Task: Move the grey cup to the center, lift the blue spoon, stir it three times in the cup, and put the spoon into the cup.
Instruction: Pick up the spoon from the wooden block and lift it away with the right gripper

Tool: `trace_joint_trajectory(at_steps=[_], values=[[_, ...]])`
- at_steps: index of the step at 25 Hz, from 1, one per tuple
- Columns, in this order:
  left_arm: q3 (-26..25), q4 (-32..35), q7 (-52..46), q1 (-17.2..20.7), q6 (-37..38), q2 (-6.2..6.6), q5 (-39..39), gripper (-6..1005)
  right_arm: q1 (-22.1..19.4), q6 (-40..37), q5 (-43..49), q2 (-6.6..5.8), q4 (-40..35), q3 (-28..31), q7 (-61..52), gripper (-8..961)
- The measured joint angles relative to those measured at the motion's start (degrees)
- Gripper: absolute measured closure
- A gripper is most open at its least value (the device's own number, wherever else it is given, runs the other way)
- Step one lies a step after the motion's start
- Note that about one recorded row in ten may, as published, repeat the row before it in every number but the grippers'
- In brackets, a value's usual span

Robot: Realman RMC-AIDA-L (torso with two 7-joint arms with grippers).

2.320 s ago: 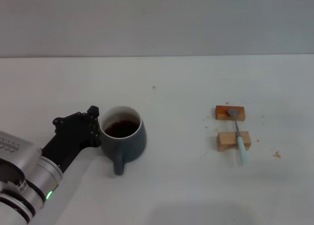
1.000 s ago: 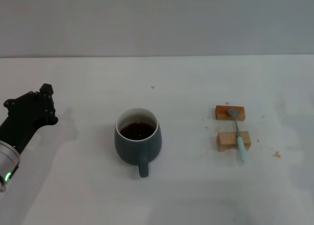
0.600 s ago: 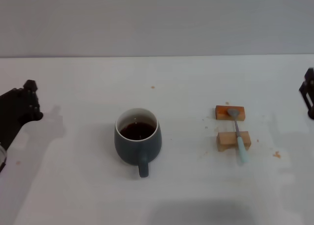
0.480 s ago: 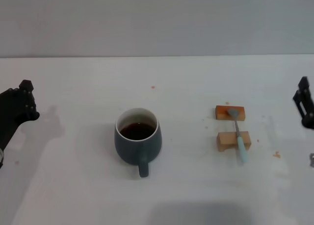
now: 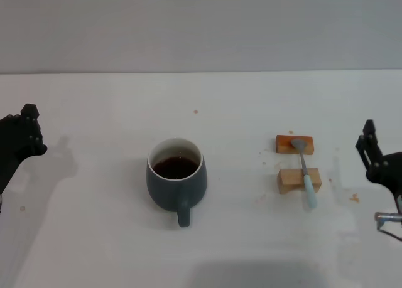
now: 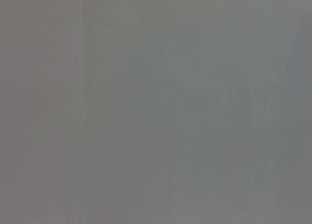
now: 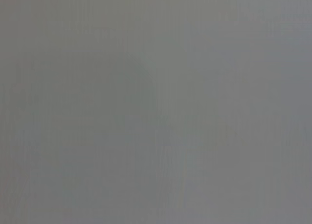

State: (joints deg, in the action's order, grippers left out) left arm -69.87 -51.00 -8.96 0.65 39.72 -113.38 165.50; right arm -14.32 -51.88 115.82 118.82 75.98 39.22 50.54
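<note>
With the grey cup [image 5: 177, 181] standing mid-tabletop, well apart from the left pincer [image 5: 25, 136] at the edge, the spoon pickup looks due: the right pincer [image 5: 372, 151], fingers' state untellable, must reach inward to the nearby blue spoon [image 5: 304, 169] resting across two wooden blocks [image 5: 297, 164].

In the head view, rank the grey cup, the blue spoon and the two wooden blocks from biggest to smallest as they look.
1. Grey cup, clearly largest.
2. Blue spoon, longest after it but very slim.
3. Far block and near block: they look about alike, so I won't rank them.
</note>
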Motion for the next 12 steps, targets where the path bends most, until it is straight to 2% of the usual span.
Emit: trace_joint_trajectory(at_steps=[3, 12], values=[[0.0, 0.04, 0.0, 0.08, 0.0, 0.0, 0.0, 1001, 0.76, 0.22, -3.49, -0.09, 0.47, -1.2, 3.33, 167], [-0.77, 0.27, 0.03, -0.05, -0.08, -0.34, 0.0, 1001, 5.9, 1.33, -8.88, -0.25, -4.47, -2.25, 2.35, 167]])
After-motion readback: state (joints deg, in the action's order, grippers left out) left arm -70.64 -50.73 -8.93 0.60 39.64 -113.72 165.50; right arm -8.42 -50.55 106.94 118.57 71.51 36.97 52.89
